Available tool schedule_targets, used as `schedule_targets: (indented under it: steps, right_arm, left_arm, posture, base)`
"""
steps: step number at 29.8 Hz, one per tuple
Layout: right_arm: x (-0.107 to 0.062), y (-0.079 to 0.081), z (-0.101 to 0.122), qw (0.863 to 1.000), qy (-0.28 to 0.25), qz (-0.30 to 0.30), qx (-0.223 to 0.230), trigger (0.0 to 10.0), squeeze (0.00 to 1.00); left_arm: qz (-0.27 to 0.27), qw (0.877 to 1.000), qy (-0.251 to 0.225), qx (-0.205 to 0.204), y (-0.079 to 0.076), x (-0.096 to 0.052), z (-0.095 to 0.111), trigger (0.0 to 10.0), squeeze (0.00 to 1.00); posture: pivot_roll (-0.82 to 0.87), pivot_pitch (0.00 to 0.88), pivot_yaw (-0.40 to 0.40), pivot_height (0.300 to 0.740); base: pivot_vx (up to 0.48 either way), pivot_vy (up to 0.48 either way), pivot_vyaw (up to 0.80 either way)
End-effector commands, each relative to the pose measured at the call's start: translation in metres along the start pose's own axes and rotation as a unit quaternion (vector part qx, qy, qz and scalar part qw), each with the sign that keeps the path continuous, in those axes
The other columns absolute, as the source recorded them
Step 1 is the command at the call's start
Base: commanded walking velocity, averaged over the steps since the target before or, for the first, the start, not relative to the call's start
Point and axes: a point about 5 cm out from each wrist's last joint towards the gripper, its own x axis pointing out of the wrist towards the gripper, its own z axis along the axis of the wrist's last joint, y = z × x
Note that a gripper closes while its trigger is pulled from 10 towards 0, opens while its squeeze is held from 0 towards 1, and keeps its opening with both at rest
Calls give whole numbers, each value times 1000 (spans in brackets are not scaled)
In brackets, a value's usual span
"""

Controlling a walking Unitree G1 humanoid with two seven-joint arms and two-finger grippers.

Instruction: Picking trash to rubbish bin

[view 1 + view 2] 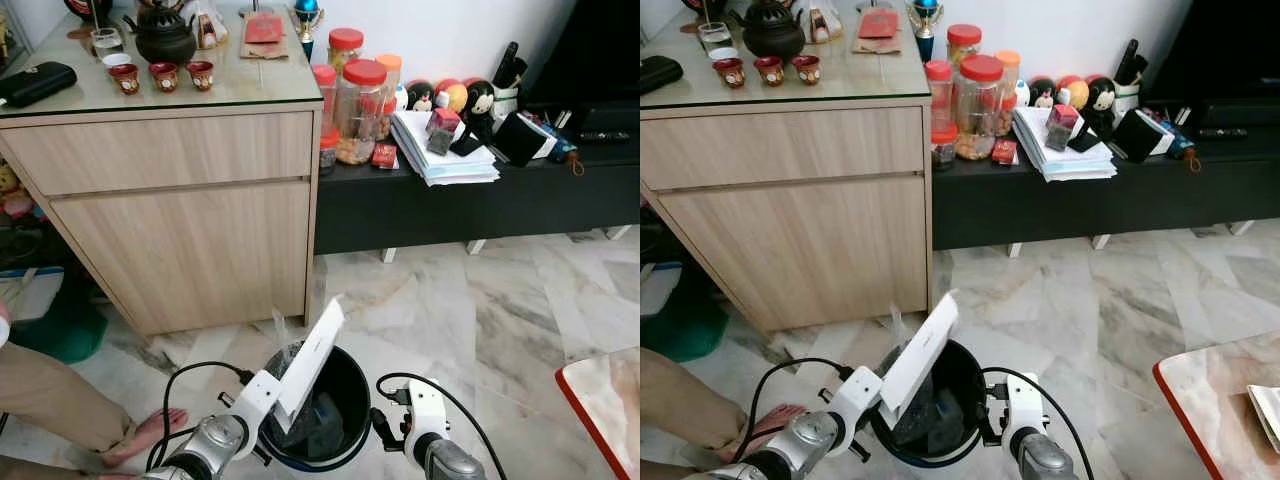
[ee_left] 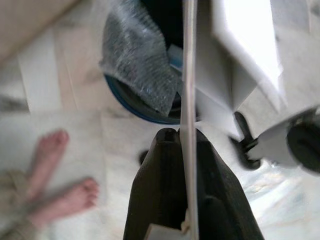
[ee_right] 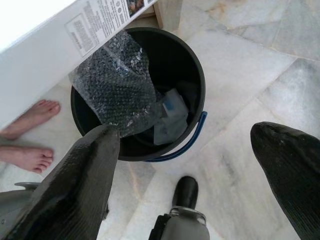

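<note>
A black rubbish bin (image 1: 347, 384) with a blue handle stands on the marble floor right below me. Bubble wrap (image 3: 117, 85) and other scraps (image 3: 170, 117) lie inside it. My left gripper (image 2: 182, 137) is shut on the edge of a flat white carton (image 1: 312, 355), which slants up over the bin's left rim. The printed label on the carton (image 3: 105, 20) faces my right gripper. My right gripper (image 3: 184, 132) hangs open just above the bin's right side, with nothing between its fingers (image 3: 85, 175).
A person's bare feet (image 1: 150, 430) stand on the floor left of the bin. Behind it is a wooden cabinet (image 1: 180, 230), with a low black console (image 1: 450, 200) carrying jars and papers to its right. A red-edged table corner (image 1: 605, 400) juts in at right.
</note>
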Motion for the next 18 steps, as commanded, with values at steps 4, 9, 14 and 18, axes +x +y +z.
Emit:
schedule_targets:
  steps: [4, 9, 14, 18]
  right_arm:
    - [-1, -3, -2, 1000, 4, -1, -2, 10000, 0]
    - [-1, -2, -1, 1000, 3, 0, -7, 10000, 0]
    - [-1, -2, -1, 1000, 3, 4, -12, 10000, 0]
    - [0, 0, 0, 999, 3, 14, -31, 10000, 0]
  left_arm:
    - [-2, 997, 45, -70, 1, -3, -19, 10000, 0]
    - [-6, 997, 53, -64, 0, -3, -21, 10000, 0]
    - [-11, 996, 50, -75, -1, -2, -19, 10000, 0]
    - [-20, 996, 51, -69, -4, -2, -17, 10000, 0]
  posture:
    - [74, 123, -87, 740]
    - [75, 127, -87, 740]
    - [71, 128, -86, 740]
    - [67, 130, -86, 740]
  base:
    - [0, 0, 0]
    - [0, 0, 0]
    - [0, 0, 0]
    - [0, 0, 0]
